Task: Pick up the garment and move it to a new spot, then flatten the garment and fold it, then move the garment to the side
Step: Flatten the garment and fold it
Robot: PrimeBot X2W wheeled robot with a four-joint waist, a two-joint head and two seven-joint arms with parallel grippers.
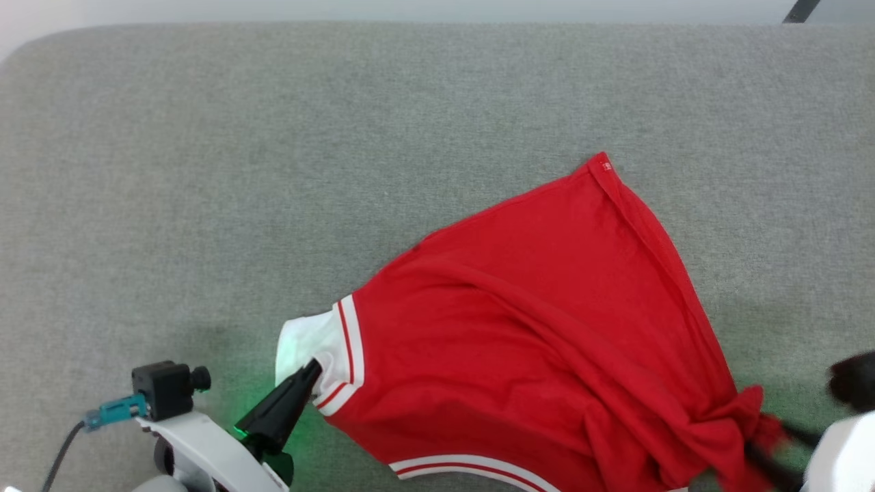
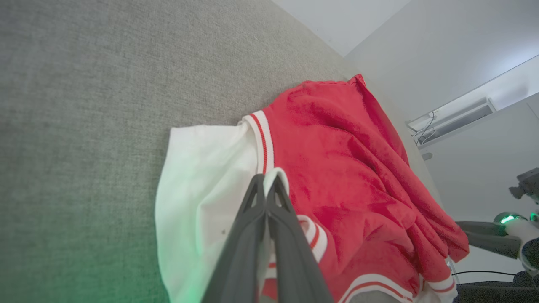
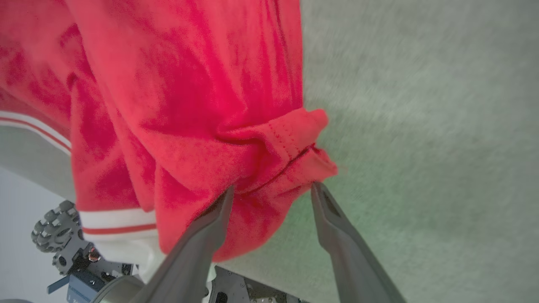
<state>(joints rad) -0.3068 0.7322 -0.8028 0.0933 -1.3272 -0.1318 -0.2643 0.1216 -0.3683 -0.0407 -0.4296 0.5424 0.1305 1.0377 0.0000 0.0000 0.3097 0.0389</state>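
At the garment's point(image 1: 533, 328) left edge, your left gripper point(image 1: 309, 374) pinches the smooth white sleeve by its striped trim, fingers pressed together. The soft red jersey lies rumpled, fan-shaped, on nubby grey upholstery point(image 1: 273, 137). At its right corner, your right gripper's point(image 3: 271, 195) tapered fingers stand apart around the bunched, stitched hem.

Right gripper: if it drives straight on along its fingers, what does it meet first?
Likely the garment: its bunched red hem corner sits right at the open right gripper fingertips. The grey surface lies beyond, though depth is unclear.
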